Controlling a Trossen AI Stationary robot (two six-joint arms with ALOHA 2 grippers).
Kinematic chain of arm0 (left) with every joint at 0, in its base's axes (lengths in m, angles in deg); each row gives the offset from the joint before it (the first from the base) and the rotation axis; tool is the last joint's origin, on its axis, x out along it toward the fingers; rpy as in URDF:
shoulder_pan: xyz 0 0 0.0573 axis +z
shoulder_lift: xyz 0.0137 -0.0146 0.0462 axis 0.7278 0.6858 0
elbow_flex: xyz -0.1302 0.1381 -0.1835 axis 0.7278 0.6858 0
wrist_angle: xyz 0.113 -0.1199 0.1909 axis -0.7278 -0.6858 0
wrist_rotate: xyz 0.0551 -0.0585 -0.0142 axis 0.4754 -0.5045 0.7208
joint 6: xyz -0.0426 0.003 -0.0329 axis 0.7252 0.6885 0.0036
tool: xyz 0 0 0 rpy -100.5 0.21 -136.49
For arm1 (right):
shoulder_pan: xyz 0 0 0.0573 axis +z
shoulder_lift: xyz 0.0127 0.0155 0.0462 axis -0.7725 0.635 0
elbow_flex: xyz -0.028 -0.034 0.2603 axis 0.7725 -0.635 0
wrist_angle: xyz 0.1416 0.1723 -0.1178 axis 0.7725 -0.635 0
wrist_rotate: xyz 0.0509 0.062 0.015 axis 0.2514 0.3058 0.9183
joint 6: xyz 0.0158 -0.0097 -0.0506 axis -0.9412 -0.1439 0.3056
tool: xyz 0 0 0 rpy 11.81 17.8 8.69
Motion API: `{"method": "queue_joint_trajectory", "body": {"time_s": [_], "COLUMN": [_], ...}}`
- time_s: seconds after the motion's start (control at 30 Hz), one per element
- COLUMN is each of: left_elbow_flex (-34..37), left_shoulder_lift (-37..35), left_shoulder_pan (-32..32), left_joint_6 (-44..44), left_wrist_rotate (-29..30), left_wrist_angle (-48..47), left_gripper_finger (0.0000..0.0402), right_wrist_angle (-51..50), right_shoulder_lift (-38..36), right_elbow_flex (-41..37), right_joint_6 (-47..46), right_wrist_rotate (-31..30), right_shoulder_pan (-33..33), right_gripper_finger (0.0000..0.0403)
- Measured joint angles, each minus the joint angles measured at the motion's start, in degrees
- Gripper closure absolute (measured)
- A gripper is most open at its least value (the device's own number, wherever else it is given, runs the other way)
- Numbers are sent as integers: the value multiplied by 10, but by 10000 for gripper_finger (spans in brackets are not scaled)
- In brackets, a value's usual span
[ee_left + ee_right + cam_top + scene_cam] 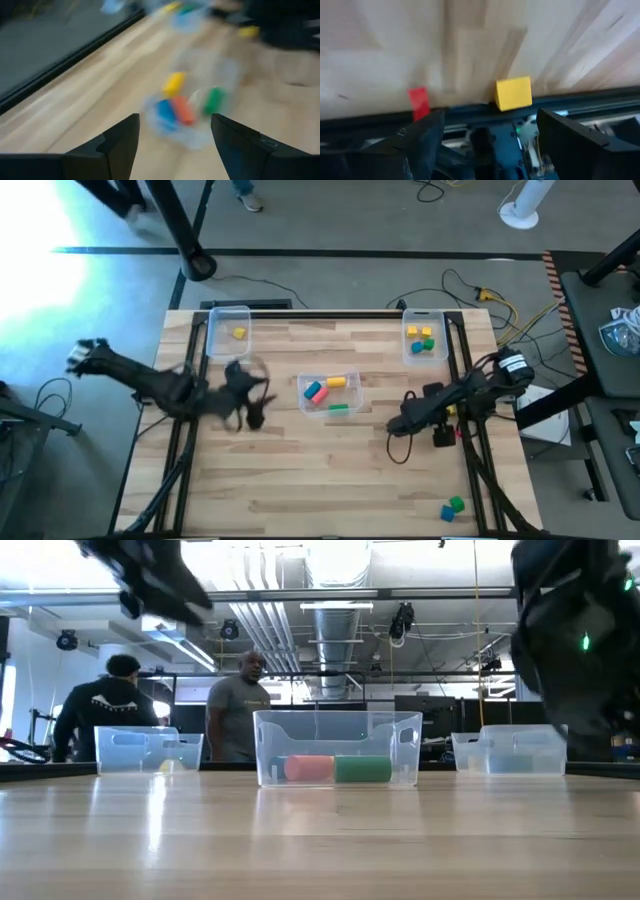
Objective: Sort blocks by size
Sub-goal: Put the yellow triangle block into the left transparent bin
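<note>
My left hand (250,392) hangs with fingers spread wide and empty over the counter (300,470), between the left bin (228,330), which holds one yellow block (239,333), and the middle bin (329,393) with its long blue, red, yellow and green blocks (186,102). The right bin (424,338) holds more small blocks. My right hand (487,132) is open too, near a yellow cube (513,92) and a red piece (418,102) at the counter's edge.

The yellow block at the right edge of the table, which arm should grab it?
The right. Its open gripper already hovers by the yellow block and a red block at that edge. The left gripper, empty and open, is near the middle bin.
</note>
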Motion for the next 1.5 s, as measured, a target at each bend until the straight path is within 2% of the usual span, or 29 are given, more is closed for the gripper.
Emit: {"method": "queue_joint_trajectory", "body": {"time_s": [0.1,0.17,0.33,0.47,0.6,0.77,1.03,1.23,1.4,1.5], "left_elbow_flex": [32,49,96,121,146,156,153,155,155,155], "left_shoulder_lift": [9,23,73,103,140,195,251,281,301,302], "left_shoulder_pan": [-118,-174,-252,-257,-256,-256,-256,-256,-256,-256], "left_joint_6": [-30,-46,-64,-11,37,34,49,63,64,73], "left_wrist_rotate": [83,115,184,195,217,234,233,281,299,327], "left_wrist_angle": [100,142,195,197,242,310,321,321,321,322], "left_gripper_finger": [170,170,170,170,170,170,170,170,170,170], "right_wrist_angle": [2,14,55,56,69,79,87,87,74,45], "right_shoulder_lift": [10,18,37,56,83,131,181,158,107,53], "right_elbow_flex": [-29,-44,-65,-63,-62,-62,-64,-67,-61,-40], "right_joint_6": [19,9,26,26,26,33,39,30,15,-12], "right_wrist_rotate": [-7,-8,-5,-17,-30,-20,-4,-22,-33,-44], "right_shoulder_pan": [-32,-61,-108,-124,-140,-153,-173,-184,-179,-169], "right_gripper_finger": [93,96,106,120,142,171,223,273,273,269]}}
